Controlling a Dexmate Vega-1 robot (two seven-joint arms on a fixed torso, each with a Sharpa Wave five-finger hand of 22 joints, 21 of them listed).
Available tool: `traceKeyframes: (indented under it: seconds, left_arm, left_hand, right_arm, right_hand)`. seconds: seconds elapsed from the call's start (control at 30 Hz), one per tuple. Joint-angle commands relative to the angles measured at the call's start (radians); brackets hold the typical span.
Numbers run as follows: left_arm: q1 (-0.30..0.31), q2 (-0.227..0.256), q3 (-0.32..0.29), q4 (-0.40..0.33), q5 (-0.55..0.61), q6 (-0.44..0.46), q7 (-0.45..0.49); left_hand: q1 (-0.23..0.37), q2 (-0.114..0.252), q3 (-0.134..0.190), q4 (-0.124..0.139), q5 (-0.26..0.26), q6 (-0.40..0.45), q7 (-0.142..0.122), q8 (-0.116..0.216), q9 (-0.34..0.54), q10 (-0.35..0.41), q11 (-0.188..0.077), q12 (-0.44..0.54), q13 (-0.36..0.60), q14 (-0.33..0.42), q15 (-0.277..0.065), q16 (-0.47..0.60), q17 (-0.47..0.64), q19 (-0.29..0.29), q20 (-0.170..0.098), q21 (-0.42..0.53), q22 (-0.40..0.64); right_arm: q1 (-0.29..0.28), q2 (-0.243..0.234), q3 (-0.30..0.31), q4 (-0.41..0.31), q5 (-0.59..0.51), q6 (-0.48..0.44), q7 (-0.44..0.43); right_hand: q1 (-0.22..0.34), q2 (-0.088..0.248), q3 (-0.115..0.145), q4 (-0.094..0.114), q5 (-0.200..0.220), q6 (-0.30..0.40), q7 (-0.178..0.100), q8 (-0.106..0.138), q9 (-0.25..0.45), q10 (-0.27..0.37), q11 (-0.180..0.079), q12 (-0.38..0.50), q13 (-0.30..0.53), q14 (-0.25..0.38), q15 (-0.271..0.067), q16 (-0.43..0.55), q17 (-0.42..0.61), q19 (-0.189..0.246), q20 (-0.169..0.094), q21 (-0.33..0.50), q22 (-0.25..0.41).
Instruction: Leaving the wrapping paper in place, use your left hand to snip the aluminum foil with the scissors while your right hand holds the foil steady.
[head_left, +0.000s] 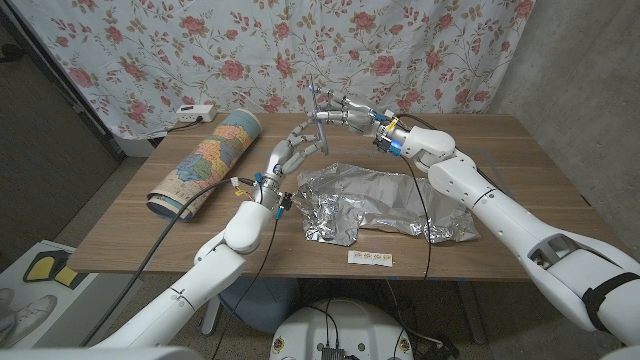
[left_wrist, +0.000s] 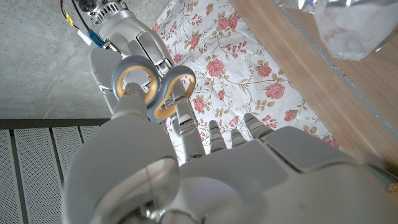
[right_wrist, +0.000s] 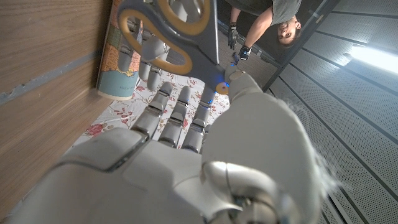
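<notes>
The scissors (head_left: 320, 112), with blue-grey handles lined in yellow, are held up in the air over the back of the table between both hands. My right hand (head_left: 350, 112) grips them by the blades. My left hand (head_left: 293, 152) reaches up from below, its thumb and a finger in the handle loops (left_wrist: 152, 87). The same loops (right_wrist: 163, 34) appear in the right wrist view with left-hand fingers behind them. The crumpled aluminum foil (head_left: 380, 205) lies on the table below, untouched. The wrapping paper roll (head_left: 205, 160), printed like a map, lies at the left.
A white power strip (head_left: 195, 113) sits at the table's back left. A small white label strip (head_left: 370, 258) lies near the front edge. A floral curtain (head_left: 330, 50) hangs behind the table. A person (right_wrist: 280, 18) stands in the background of the right wrist view.
</notes>
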Motion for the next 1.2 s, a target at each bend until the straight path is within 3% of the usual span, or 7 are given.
traceKeyframes:
  seconds: [0.03,0.73,1.2]
  left_arm:
    - [-0.003,-0.002,0.008,-0.003,0.01,0.011,0.006]
    - [0.003,-0.014,0.015,-0.001,0.025,0.005,0.027]
    - [0.008,-0.014,0.02,0.009,0.028,-0.024,0.017]
  left_hand:
    - [0.017,0.002,0.006,-0.004,0.004,0.006,0.002,-0.006,0.003,0.009,-0.002,0.006,0.004,-0.005,-0.001,0.005,0.001,-0.001,0.002,0.0,0.003]
    - [0.04,0.014,0.017,-0.01,0.002,0.015,0.006,-0.014,0.004,0.019,-0.003,0.007,0.004,-0.001,0.0,0.006,0.0,0.009,0.001,0.003,0.003]
    - [0.047,0.015,0.019,-0.01,0.0,-0.009,-0.014,-0.032,0.004,0.018,-0.003,0.005,0.004,0.003,-0.003,0.007,0.0,0.01,0.0,0.002,0.003]
  right_arm:
    - [-0.001,0.006,-0.004,0.005,0.004,0.002,0.007]
    - [-0.029,0.007,-0.012,-0.022,0.003,0.009,-0.002]
    - [-0.03,0.004,-0.013,-0.02,-0.013,0.021,-0.014]
  right_hand:
    - [0.006,0.004,-0.005,0.0,0.006,0.008,-0.002,0.001,0.001,0.097,-0.088,0.007,0.003,0.005,-0.189,-0.001,0.003,0.008,-0.003,0.0,0.003]
    - [0.007,0.005,-0.008,0.001,0.009,0.01,-0.008,0.0,0.001,0.097,-0.088,0.01,0.003,0.007,-0.189,-0.003,0.008,0.001,-0.008,-0.003,0.003]
    - [0.008,0.004,-0.01,0.002,0.011,0.012,-0.009,0.0,0.001,0.097,-0.088,0.011,0.002,0.005,-0.189,-0.007,0.011,-0.008,-0.009,-0.005,0.003]
